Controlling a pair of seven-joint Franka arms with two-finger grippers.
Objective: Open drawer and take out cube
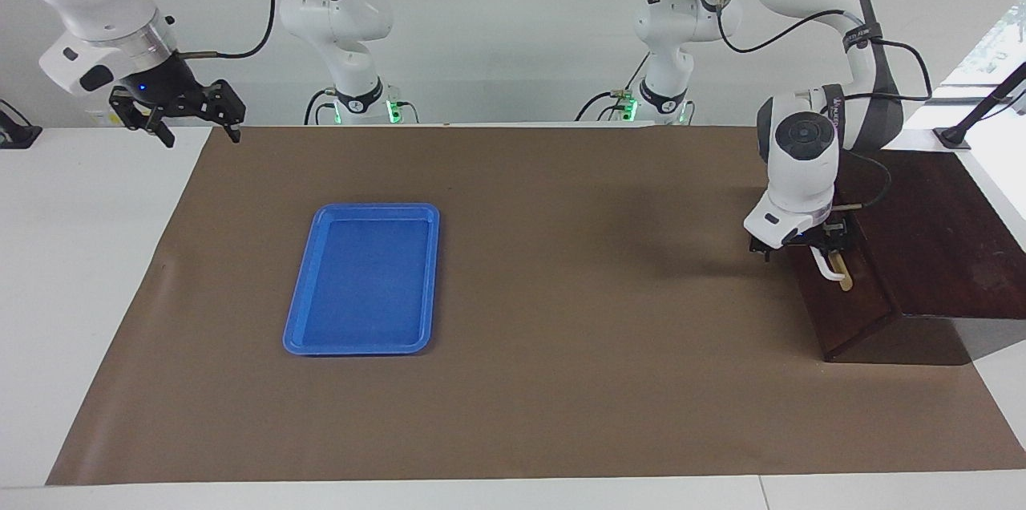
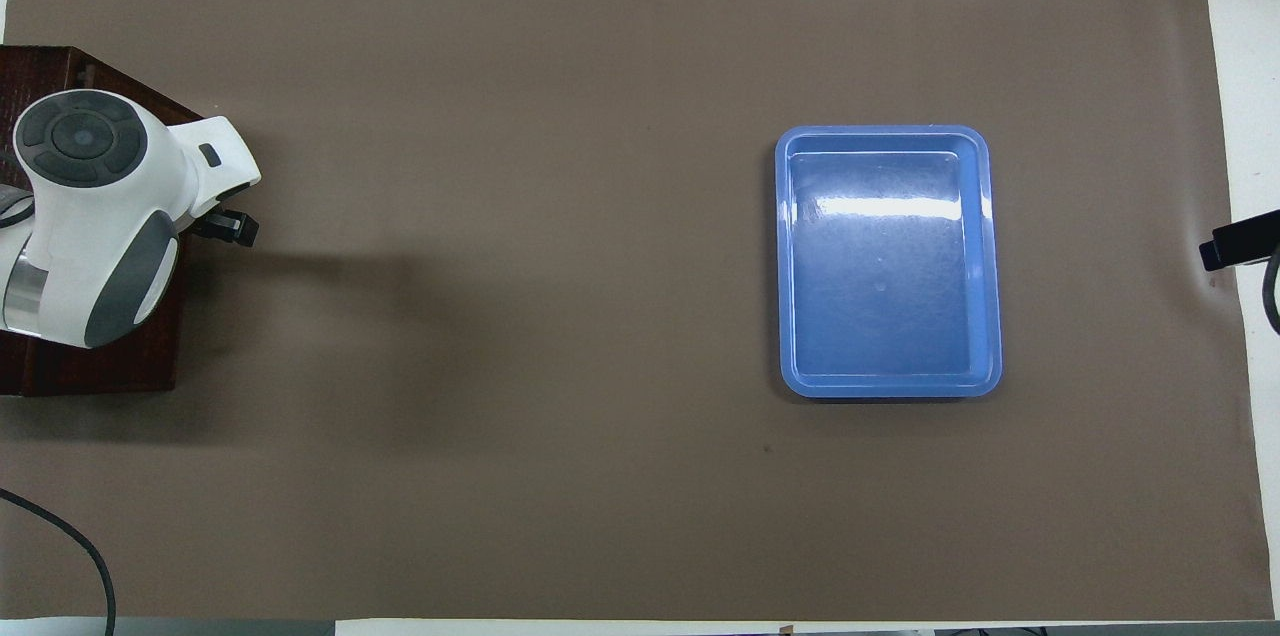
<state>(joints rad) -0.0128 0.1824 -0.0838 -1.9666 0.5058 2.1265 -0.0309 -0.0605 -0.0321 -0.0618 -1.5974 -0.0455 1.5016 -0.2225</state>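
Observation:
The dark brown drawer (image 1: 851, 308) (image 2: 100, 371) stands shut at the left arm's end of the table. Its white bar handle (image 1: 827, 267) sits on a tan strip on the front face. My left gripper (image 1: 801, 242) is low in front of the drawer, open, at the end of the handle nearer the robots. In the overhead view the left wrist covers the handle, and only one black finger (image 2: 230, 228) shows. The cube is hidden. My right gripper (image 1: 204, 136) waits open and empty in the air over the table corner at the right arm's end.
A blue plastic tray (image 1: 365, 277) (image 2: 888, 261) lies empty on the brown mat (image 1: 561, 293) toward the right arm's end. A black cable (image 2: 70, 546) crosses the mat's corner near the left arm.

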